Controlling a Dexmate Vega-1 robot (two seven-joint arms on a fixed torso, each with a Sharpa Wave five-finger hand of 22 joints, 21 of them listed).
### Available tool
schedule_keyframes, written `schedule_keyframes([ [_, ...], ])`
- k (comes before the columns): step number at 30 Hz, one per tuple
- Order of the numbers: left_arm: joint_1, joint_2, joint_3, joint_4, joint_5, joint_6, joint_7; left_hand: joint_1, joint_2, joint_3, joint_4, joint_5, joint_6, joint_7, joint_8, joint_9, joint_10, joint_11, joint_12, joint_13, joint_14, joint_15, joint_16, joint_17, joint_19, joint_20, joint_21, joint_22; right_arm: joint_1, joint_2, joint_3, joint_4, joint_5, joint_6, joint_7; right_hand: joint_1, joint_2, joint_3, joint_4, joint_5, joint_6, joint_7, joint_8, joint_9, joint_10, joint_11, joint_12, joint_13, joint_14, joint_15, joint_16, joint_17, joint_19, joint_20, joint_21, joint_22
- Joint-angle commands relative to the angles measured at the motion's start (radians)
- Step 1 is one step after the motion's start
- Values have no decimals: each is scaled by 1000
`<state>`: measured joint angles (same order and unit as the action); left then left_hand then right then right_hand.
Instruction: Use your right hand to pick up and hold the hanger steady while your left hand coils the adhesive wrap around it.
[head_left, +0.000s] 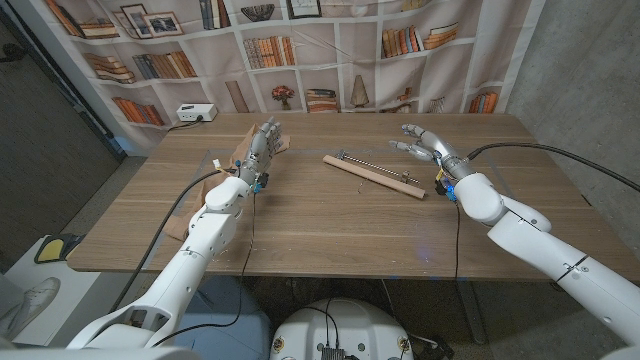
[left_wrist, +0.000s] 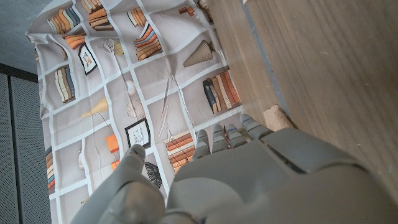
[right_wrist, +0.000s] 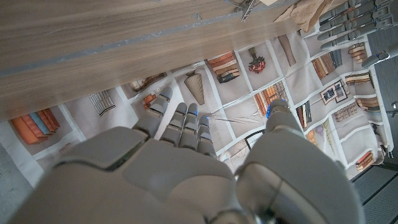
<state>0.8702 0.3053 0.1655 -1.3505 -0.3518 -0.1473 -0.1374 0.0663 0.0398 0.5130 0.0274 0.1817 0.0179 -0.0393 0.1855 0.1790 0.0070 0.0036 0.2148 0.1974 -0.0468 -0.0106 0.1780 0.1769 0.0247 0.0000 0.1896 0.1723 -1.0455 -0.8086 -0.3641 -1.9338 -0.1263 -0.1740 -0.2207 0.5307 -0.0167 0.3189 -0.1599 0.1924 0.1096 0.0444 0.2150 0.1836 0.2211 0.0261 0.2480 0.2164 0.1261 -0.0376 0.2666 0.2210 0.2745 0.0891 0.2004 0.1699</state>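
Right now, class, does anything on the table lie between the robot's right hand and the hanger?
Nothing visible does. The right hand hovers open just beside the hanger, with only bare table between them.

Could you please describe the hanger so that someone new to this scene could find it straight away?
On the wooden table, look between the left hand and right hand. The light wooden hanger bar with a thin metal rod lies there diagonally, long and straight, with neither hand touching it.

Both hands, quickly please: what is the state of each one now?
Left hand: open, holding nothing, near the tan wrap.
Right hand: open, holding nothing; the hanger lies on the table.
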Motion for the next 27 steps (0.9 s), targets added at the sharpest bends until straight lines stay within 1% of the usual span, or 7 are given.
schedule_keyframes([
  [1,0,6,1,-5,3,9,-2,12,2,4,-7,4,-2,-3,2,2,-3,8,0,3,-11,-2,4,2,-1,0,2,3,-6,-7,-17,-28,-44,-48,-25,18,4,5,0,-2,7,-1,0,4,10,-4,3,3,12,-3,4,2,13,1,7,2],
  [7,-4,6,0,1,1,8,-7,13,2,4,-9,4,-1,-3,3,2,-3,8,1,3,-11,-1,4,2,-1,-1,2,3,-3,-9,-24,-39,-65,-74,-34,25,4,5,-1,-2,16,0,1,4,21,-3,5,3,25,-5,8,2,21,0,7,2],
  [14,1,-8,-7,12,-6,-21,0,13,2,3,-11,3,0,-2,3,2,-2,5,1,3,-12,-2,4,2,-1,0,2,3,11,-18,-32,-56,-76,-102,-12,33,5,6,0,-3,33,-1,6,4,33,-5,7,4,37,-7,13,4,30,1,8,3],
  [16,4,-9,-7,12,-10,-18,-2,13,2,3,-11,3,0,-2,3,2,-2,6,1,3,-11,-2,5,2,-1,-1,2,3,15,-19,-33,-61,-81,-109,-11,38,6,6,1,-3,50,-6,10,4,43,-4,9,5,56,-8,21,5,44,3,11,3],
  [20,7,-9,-8,13,-12,-17,-1,14,2,3,-12,3,1,-2,4,2,-1,7,1,3,-11,-2,5,2,-1,0,3,3,19,-22,-36,-71,-94,-127,-12,42,6,5,1,-4,64,-4,13,4,51,-6,10,5,64,-8,24,6,51,4,12,3],
  [23,7,-11,-9,15,-11,-23,3,14,2,3,-13,3,2,-2,4,2,-1,7,2,3,-11,-1,5,2,-1,-1,3,3,20,-30,-41,-81,-109,-143,-9,49,8,5,2,-4,85,-7,18,4,74,-9,16,6,86,-15,33,9,70,2,15,3],
  [27,5,-13,-8,16,-11,-26,3,14,2,3,-14,3,2,-2,4,2,0,7,2,3,-11,-2,5,2,-1,0,3,3,22,-40,-46,-91,-123,-161,-2,54,7,4,2,-4,97,-10,19,4,88,-10,19,6,101,-22,40,10,83,1,18,3],
])
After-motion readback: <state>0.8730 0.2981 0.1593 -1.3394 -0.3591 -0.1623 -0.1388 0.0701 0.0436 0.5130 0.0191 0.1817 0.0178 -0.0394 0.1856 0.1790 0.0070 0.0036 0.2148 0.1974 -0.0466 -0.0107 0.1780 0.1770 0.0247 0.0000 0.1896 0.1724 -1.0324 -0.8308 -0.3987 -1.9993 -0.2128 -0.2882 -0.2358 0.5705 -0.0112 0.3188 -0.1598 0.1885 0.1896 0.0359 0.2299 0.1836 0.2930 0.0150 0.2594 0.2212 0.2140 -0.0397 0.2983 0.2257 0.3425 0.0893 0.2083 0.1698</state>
